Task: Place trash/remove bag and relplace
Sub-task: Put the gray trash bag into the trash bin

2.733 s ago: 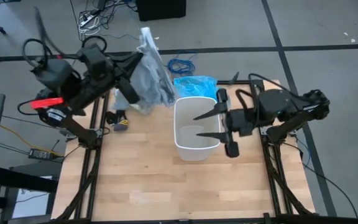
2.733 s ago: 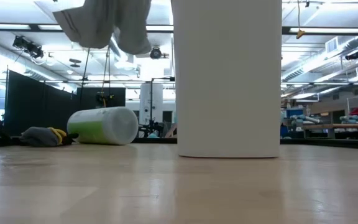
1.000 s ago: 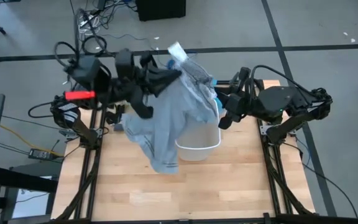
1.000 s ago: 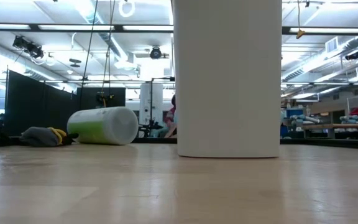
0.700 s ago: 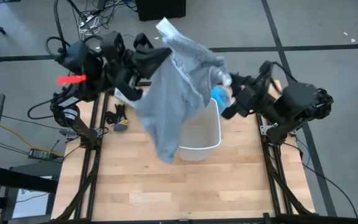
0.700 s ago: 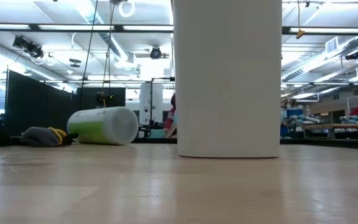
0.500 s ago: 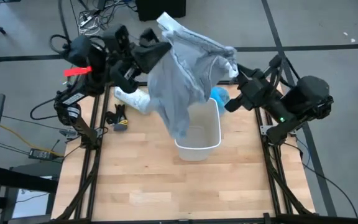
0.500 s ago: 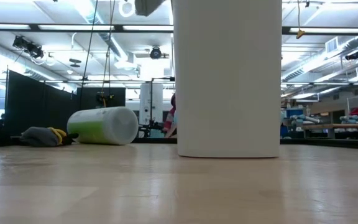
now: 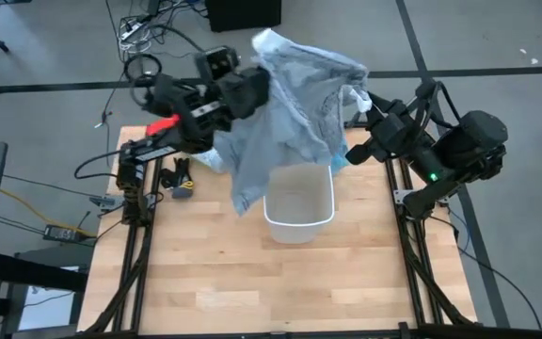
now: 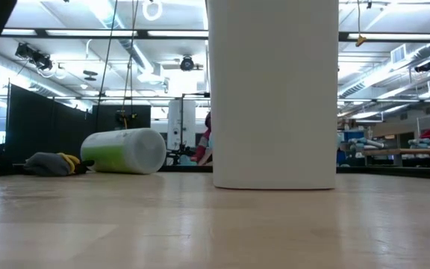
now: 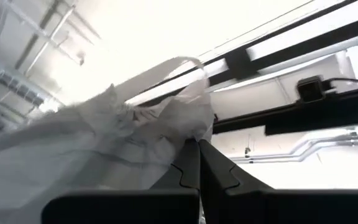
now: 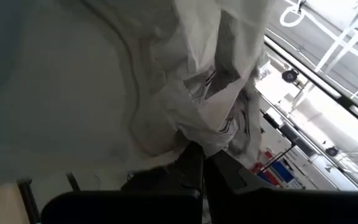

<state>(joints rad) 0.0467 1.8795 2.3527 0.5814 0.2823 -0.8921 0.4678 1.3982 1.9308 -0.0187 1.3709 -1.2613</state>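
The grey liner (image 9: 285, 104) is held stretched above a wooden table (image 9: 252, 273) and a white bin (image 9: 299, 202); a grey floor with cables is seen around it. Its long axis runs between the arms, with one end hanging down beside the bin. It is pinched by the left gripper (image 9: 252, 80) and the right gripper (image 9: 363, 102), fingers pressed together.

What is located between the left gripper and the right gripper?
In the high view, the grey bag stretches between the left gripper and the right gripper, both shut on its edges, above the white bin.
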